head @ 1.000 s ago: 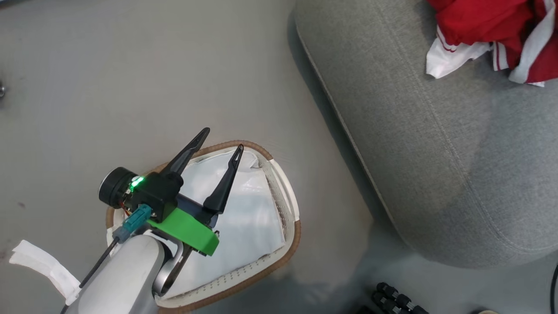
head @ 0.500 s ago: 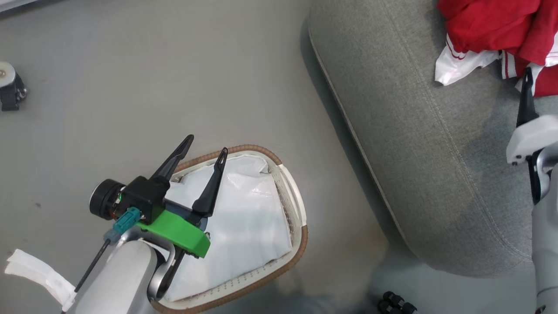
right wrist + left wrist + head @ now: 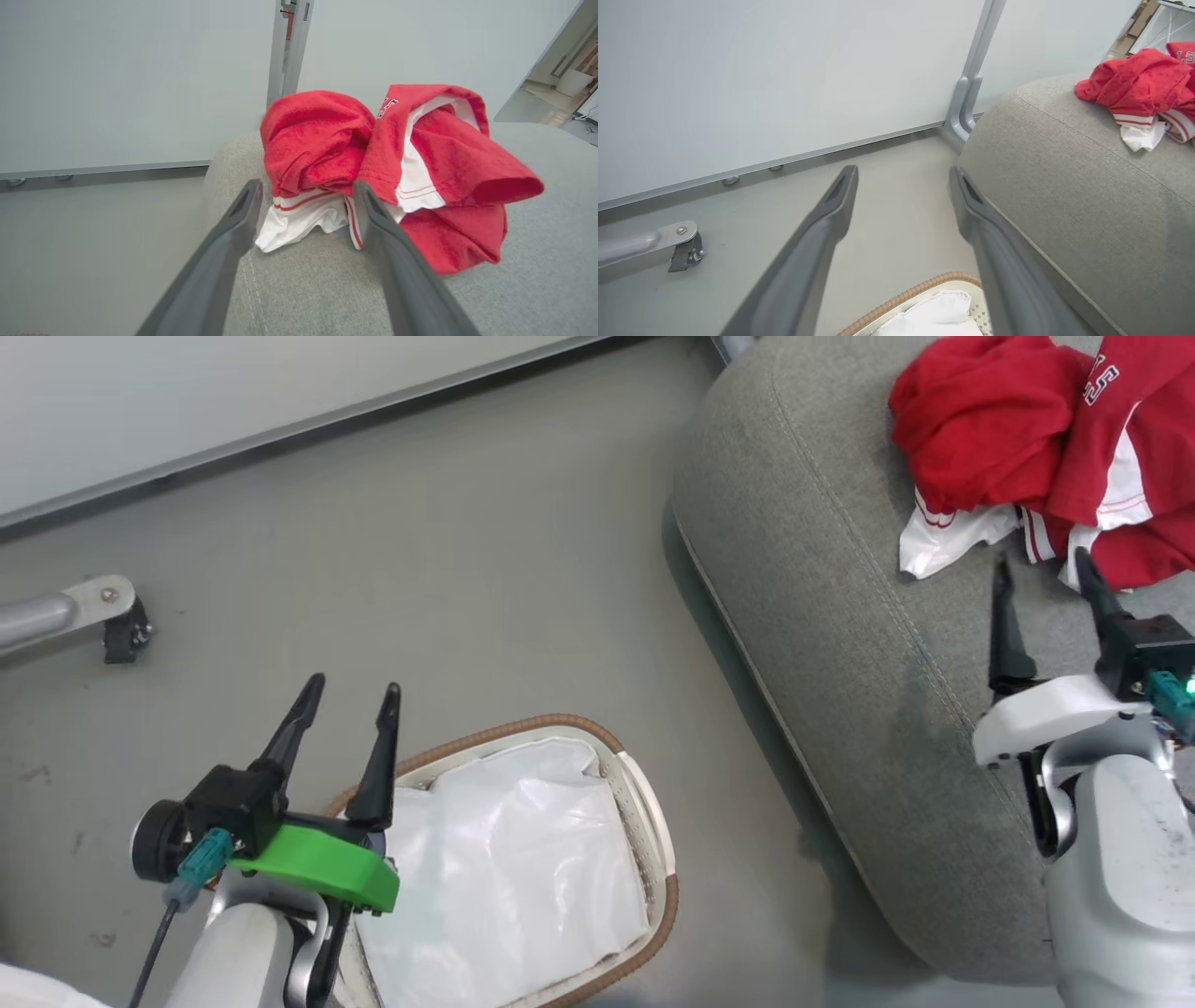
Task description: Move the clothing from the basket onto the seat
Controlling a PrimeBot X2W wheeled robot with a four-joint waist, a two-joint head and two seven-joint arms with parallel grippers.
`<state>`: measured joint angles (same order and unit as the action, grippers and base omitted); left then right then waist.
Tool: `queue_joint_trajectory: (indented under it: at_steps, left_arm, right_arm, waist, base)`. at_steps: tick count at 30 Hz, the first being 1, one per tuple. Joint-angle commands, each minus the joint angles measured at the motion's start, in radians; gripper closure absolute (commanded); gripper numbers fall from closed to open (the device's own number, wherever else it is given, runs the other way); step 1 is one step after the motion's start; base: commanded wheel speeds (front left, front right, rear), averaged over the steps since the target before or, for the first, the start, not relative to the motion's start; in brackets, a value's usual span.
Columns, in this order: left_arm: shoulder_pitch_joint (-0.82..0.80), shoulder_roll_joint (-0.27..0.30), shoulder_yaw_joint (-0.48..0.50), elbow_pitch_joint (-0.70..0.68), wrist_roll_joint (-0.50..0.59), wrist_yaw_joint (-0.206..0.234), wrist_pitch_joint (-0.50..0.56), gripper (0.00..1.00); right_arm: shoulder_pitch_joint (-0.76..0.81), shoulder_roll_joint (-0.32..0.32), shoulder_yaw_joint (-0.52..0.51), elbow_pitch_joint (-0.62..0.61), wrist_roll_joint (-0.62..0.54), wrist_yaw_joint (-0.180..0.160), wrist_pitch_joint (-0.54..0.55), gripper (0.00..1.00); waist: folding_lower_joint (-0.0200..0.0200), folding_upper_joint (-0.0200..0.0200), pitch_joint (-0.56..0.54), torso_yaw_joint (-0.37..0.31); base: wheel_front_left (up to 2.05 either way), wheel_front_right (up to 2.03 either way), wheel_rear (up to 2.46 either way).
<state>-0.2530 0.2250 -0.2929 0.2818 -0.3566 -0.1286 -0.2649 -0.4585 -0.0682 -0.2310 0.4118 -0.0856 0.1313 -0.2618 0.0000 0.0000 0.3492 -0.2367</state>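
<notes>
Red garments with white trim, the clothing (image 3: 1036,457), are lying bunched on the grey seat (image 3: 840,644), well apart from the basket (image 3: 504,733) on the floor, whose inside is showing white liner (image 3: 504,887). The right gripper (image 3: 1043,565) is hovering just beside the heap, fingers spread wide and holding nothing. The left gripper (image 3: 355,686) is hanging by the basket's rim, equally spread and empty. The transfer appears to be finishing. The next move is calling for drawing the right arm clear without snagging cloth, then checking the liner's folds.
</notes>
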Motion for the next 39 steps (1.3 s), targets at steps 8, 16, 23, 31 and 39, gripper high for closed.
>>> queue_joint_trajectory:
  at_steps: [8,16,23,31,39]
  left_arm:
    - [0.074,-0.055,0.161,0.037,0.075,-0.003,0.001,0.00]
    - [0.122,-0.111,0.288,0.078,0.139,-0.003,0.001,0.00]
    - [0.178,-0.143,0.334,0.089,0.147,-0.003,0.001,0.00]
    - [0.256,-0.158,0.327,0.084,0.128,-0.003,0.001,0.00]
    - [0.260,-0.159,0.319,0.120,0.113,0.000,0.002,1.00]
  right_arm:
    - [0.035,0.015,0.152,-0.046,0.109,-0.001,-0.005,0.00]
    - [0.101,0.014,0.220,-0.037,0.180,-0.001,-0.005,0.00]
    - [0.182,0.015,0.216,-0.012,0.197,-0.001,-0.005,0.00]
    - [0.259,0.015,0.212,0.019,0.214,-0.001,-0.005,0.00]
    - [0.272,0.027,0.210,0.050,0.213,0.000,0.003,1.00]
  waist:
    - [0.0000,0.0000,-0.114,0.120]
    - [0.0000,0.0000,-0.181,0.192]
    - [0.0000,0.0000,-0.240,0.235]
    - [0.0000,0.0000,-0.287,0.252]
    - [0.0000,0.0000,-0.292,0.251]
  base:
    - [0.00,0.00,0.00]
    - [0.00,0.00,0.00]
    - [0.00,0.00,0.00]
    - [0.00,0.00,0.00]
    - [0.00,0.00,0.00]
